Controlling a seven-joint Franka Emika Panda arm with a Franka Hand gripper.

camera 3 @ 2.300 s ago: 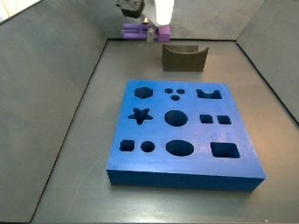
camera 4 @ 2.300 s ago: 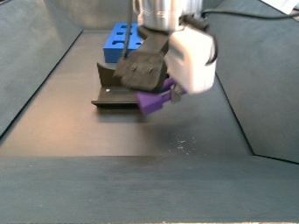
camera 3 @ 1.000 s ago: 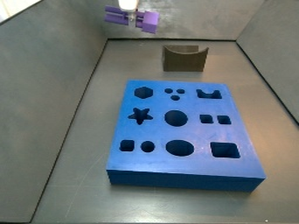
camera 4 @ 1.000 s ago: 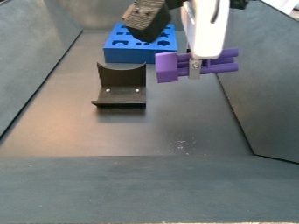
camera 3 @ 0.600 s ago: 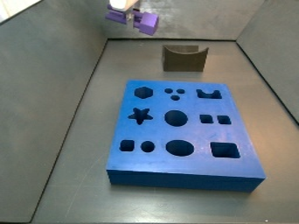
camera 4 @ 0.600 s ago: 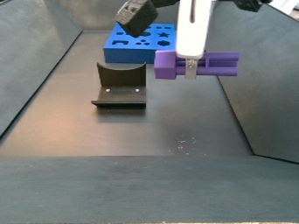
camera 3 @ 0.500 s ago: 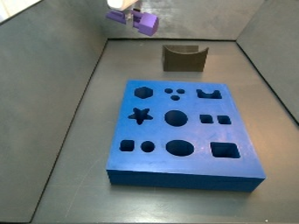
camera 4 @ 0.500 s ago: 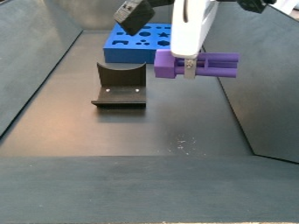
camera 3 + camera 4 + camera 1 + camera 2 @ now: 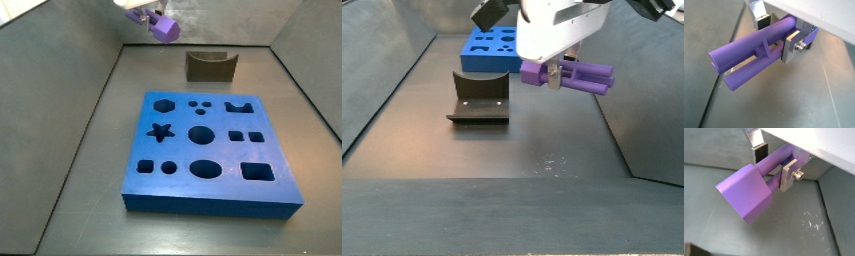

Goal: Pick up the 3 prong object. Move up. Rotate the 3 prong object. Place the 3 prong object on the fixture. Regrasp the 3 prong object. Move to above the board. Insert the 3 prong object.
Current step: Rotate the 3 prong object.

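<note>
The light-purple 3 prong object [image 9: 751, 57] hangs in the air, clamped between my gripper's [image 9: 777, 35] silver fingers, which are shut on its prongs. Its blocky base [image 9: 745, 195] sticks out beyond the gripper [image 9: 774, 163]. In both side views the piece [image 9: 163, 28] [image 9: 572, 75] is held high, about level, with the gripper [image 9: 553, 72] closed round it. The dark fixture [image 9: 210, 66] [image 9: 478, 98] stands on the floor, apart from the piece. The blue board [image 9: 274, 152] [image 9: 482, 63] lies flat with its dark cut-outs upward.
Grey sloping walls [image 9: 67, 90] enclose the dark floor [image 9: 502, 150] on all sides. The fixture stands between the board and the back wall.
The gripper has risen a little with the piece in it. The wrist has turned, so the piece now faces another way.
</note>
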